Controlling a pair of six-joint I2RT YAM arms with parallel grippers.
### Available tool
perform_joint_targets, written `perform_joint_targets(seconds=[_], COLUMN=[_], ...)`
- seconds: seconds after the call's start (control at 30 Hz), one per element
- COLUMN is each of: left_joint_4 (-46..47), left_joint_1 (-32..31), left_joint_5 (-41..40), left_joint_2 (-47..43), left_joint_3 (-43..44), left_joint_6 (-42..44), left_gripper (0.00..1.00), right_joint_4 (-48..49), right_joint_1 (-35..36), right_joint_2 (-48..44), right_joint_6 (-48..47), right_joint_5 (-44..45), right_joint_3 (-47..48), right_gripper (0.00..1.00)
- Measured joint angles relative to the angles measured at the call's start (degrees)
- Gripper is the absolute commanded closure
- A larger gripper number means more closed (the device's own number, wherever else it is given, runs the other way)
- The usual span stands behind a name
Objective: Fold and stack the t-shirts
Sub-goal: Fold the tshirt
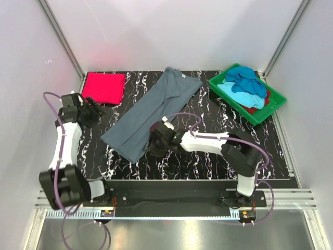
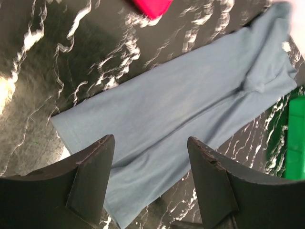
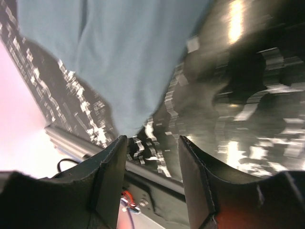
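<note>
A slate grey-blue t-shirt (image 1: 151, 110) lies folded lengthwise into a long strip, running diagonally across the black marbled table. It also shows in the left wrist view (image 2: 190, 100) and the right wrist view (image 3: 124, 57). A folded red-pink t-shirt (image 1: 104, 87) lies at the back left. Dark blue (image 1: 244, 78), turquoise (image 1: 240, 96) and red (image 1: 255, 108) shirts lie heaped in the green tray (image 1: 270, 112). My left gripper (image 1: 93, 110) is open and empty, left of the strip. My right gripper (image 1: 154, 146) is open and empty at the strip's near end.
The green tray stands at the back right corner. White walls enclose the table on three sides. The table's near edge and a metal rail (image 1: 171, 200) run along the front by the arm bases.
</note>
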Motion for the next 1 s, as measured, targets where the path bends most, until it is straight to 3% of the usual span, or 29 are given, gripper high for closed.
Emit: perform_joint_targets(seconds=[0.17,0.53,0.67,0.7,0.8,1.0], left_joint_4=[1.18,2.71,2.93,2.93,2.95,3.63], left_joint_1=[5.57,6.03,6.14,6.19,6.25,5.42], left_joint_5=[7.02,12.2,12.61,12.61,12.7,14.1], left_joint_2=[6.93,7.58,7.58,7.58,7.54,6.25], left_joint_3=[-4.11,-5.4,-5.4,-5.4,-5.4,-5.42], left_joint_6=[-1.14,-1.97,-1.97,-1.97,-1.97,-1.9], left_gripper=[0.33,0.33,0.33,0.33,0.33,0.32], right_joint_4=[2.36,5.01,4.96,4.87,4.92,4.94], right_joint_1=[4.02,7.96,8.2,8.33,8.79,9.05], right_joint_2=[5.33,14.75,14.88,14.88,14.86,10.64], right_joint_6=[2.03,3.48,3.67,3.61,3.37,0.76], right_joint_5=[0.55,1.49,1.75,1.75,1.7,1.7], right_joint_3=[4.59,10.8,10.69,10.58,9.84,3.74], right_gripper=[0.44,0.48,0.67,0.78,1.0,1.0])
